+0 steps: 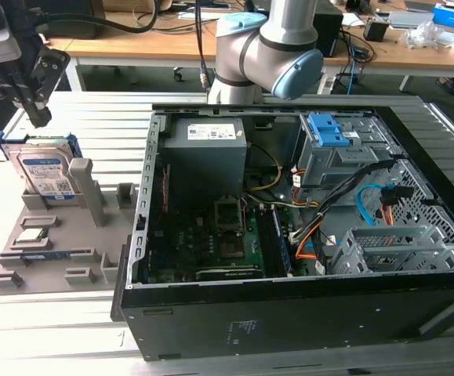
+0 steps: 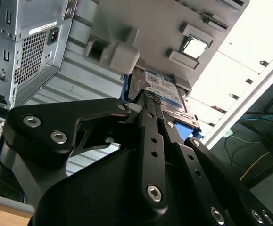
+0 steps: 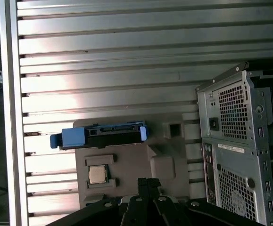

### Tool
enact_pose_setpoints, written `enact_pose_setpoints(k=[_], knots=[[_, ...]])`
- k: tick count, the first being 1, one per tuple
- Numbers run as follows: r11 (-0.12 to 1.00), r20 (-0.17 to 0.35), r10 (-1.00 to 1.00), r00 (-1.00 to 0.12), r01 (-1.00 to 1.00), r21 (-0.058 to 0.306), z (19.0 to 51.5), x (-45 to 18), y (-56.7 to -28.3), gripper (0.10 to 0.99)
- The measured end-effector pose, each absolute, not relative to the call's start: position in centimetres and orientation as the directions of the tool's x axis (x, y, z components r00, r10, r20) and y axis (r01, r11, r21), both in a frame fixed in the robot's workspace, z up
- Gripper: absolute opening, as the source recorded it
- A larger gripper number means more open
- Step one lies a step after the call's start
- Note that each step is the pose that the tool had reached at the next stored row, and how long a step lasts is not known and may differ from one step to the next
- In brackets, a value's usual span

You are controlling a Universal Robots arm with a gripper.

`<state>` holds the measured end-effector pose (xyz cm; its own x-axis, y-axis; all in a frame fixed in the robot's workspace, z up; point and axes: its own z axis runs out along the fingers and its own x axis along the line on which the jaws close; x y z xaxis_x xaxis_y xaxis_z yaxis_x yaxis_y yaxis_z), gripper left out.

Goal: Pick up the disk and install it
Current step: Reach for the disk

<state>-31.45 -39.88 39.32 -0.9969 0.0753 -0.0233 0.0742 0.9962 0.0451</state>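
The open computer case (image 1: 289,329) is seen on the exterior view's right, with the grey holder (image 1: 54,262) set beside it on the left. The disk (image 1: 45,174) is stood on edge in the holder (label outward), its long axis upright. The gripper (image 1: 38,116) is poised directly above it, apart, with the fingers closed on nothing.

You've got a ribbed silver metal tabletop (image 1: 93,117). On it, toward the exterior view's left, lies a flat grey parts holder (image 1: 81,235). Just beside that, on the exterior view's right, an open black computer case (image 1: 289,329) lies on its side.
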Motion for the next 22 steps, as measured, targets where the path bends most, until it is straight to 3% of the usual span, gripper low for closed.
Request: enact_pose_setpoints(k=[22], knots=[[0.996, -0.023, 0.075, -0.997, 0.074, 0.045, 39.3, -34.2, -39.9, 0.106]])
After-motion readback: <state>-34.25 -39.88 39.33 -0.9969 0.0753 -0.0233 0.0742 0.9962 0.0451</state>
